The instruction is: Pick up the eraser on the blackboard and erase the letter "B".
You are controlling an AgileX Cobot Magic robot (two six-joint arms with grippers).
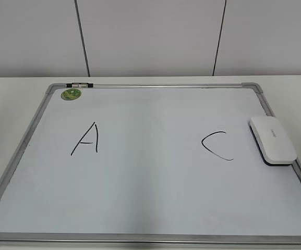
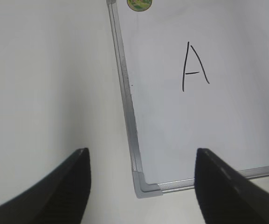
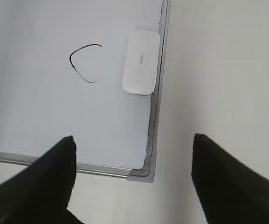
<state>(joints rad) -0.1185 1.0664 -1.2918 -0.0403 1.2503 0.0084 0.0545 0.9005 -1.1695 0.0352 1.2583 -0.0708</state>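
Note:
The blackboard (image 1: 140,208) is a white board in a grey frame, lying flat on the table. The white eraser (image 1: 273,139) lies on its right edge, beside a black "C" (image 1: 217,146); it also shows in the right wrist view (image 3: 141,62). A black "A" (image 1: 86,139) is on the left. No letter "B" shows between them. My left gripper (image 2: 141,161) is open and empty above the board's near left corner. My right gripper (image 3: 133,149) is open and empty above the near right corner, well short of the eraser. Neither gripper shows in the exterior view.
A round green sticker (image 1: 71,94) sits at the board's far left corner, with a small clip (image 1: 80,84) on the top frame. The white table (image 1: 14,99) surrounds the board; a panelled wall (image 1: 150,36) stands behind.

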